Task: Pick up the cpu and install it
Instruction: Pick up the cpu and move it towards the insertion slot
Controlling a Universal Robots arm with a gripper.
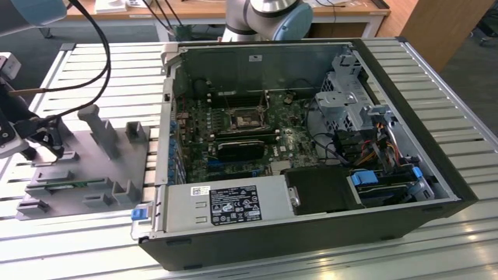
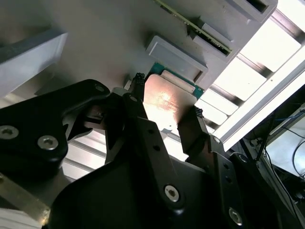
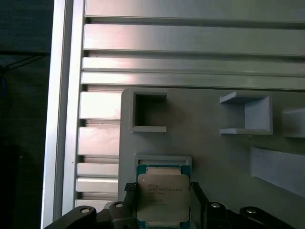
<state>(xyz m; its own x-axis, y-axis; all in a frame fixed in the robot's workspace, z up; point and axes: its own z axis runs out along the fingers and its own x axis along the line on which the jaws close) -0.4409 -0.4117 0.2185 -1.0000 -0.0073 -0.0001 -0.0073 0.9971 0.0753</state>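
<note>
The black two-fingered gripper straddles the small, square, silver-topped, green-edged cpu, which lies flat in a shallow nest at the edge of the grey plastic fixture plate. Its jaws are spread just chip-wide, one fingertip close beside each opposite edge; whether they touch it cannot be told.

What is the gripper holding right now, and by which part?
Cannot tell. The gripper straddles two opposite edges of the cpu, which lies in the grey fixture; contact isn't clear.
</note>
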